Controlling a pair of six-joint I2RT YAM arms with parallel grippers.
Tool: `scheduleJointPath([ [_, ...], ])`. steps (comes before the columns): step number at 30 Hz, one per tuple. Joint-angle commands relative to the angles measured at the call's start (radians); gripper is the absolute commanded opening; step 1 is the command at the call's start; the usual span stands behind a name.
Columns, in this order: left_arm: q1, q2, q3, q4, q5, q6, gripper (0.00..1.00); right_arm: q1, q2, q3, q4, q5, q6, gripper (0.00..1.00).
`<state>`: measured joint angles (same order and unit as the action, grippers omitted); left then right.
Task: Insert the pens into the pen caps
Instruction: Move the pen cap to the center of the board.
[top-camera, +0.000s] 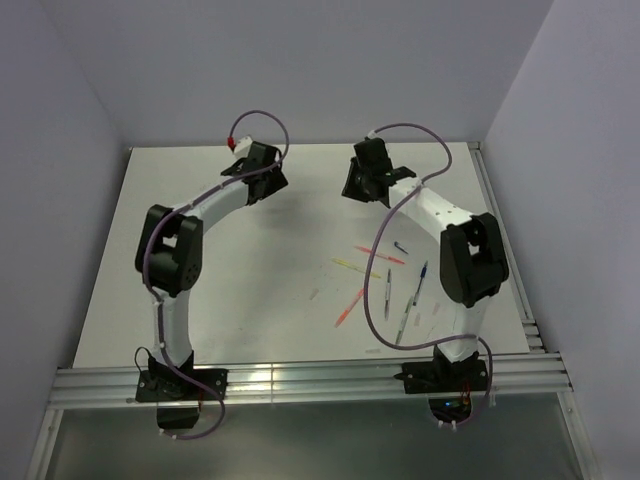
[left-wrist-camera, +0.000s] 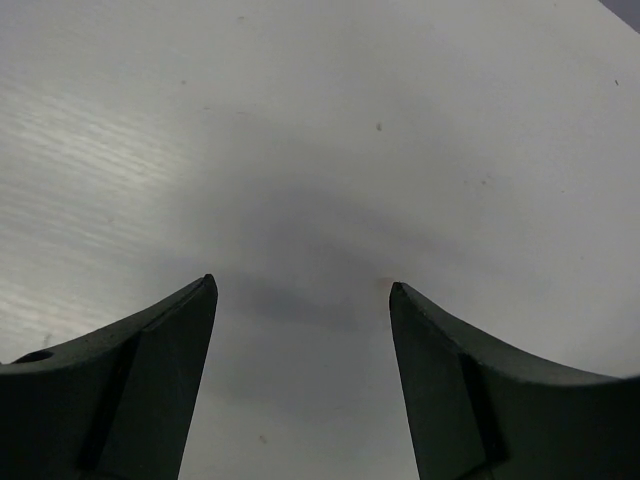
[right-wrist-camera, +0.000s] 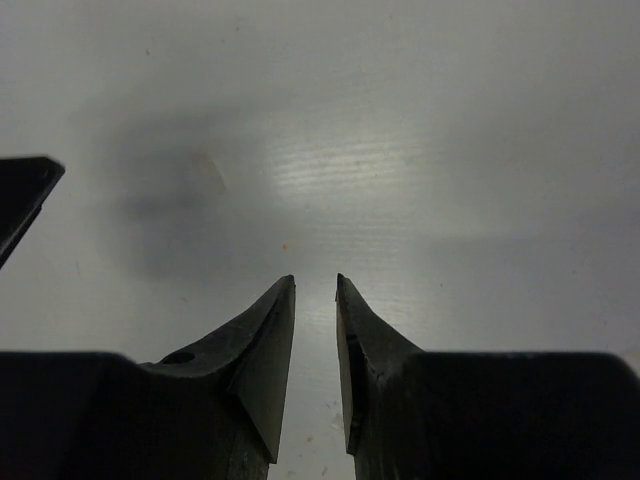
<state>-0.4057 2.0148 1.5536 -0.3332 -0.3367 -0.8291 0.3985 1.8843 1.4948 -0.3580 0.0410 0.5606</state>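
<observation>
The wrist cameras sit close behind the dark left pincer (left-wrist-camera: 302, 282) and dark right pincer (right-wrist-camera: 316, 277), facing the flat white table (left-wrist-camera: 300, 120) just beyond the tips. The top camera looks down from above and behind both, sharing that surface.

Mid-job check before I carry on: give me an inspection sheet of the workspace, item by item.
Surface: white table, bare under both wrist cameras.
Job's things: pens lie loose and scattered in front of the right arm's base; one dark blue cap among them; pale caps too faint to count.
Clutter: nothing seen.
Grippers: left gripper open wide, empty; right gripper fingers narrowly apart, empty; both near the far edge, away from the pens.
Cables: purple cables run along each arm; the right one hangs across the pens in the top view.
Surroundings: plain walls; metal rails at the near edge.
</observation>
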Motion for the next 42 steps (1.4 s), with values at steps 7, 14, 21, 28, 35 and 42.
scheduleJointPath([
  [7,-0.082,0.212,0.315,-0.141,-0.160,-0.015,0.75,-0.006,-0.160,-0.215,0.145,-0.035,0.025,0.31],
  [14,-0.107,0.317,0.422,-0.208,-0.182,-0.021,0.73,-0.013,-0.209,-0.281,0.169,-0.081,0.038,0.30],
  [21,-0.108,0.311,0.347,-0.193,-0.162,-0.054,0.63,-0.032,-0.235,-0.309,0.185,-0.107,0.041,0.30],
  [28,-0.131,0.289,0.295,-0.190,-0.156,-0.082,0.59,-0.039,-0.240,-0.311,0.182,-0.115,0.044,0.29],
  [35,-0.143,0.289,0.247,-0.187,-0.150,-0.114,0.51,-0.044,-0.246,-0.323,0.189,-0.127,0.045,0.29],
  [42,-0.143,0.268,0.206,-0.205,-0.136,-0.157,0.33,-0.047,-0.254,-0.327,0.188,-0.131,0.044,0.28],
])
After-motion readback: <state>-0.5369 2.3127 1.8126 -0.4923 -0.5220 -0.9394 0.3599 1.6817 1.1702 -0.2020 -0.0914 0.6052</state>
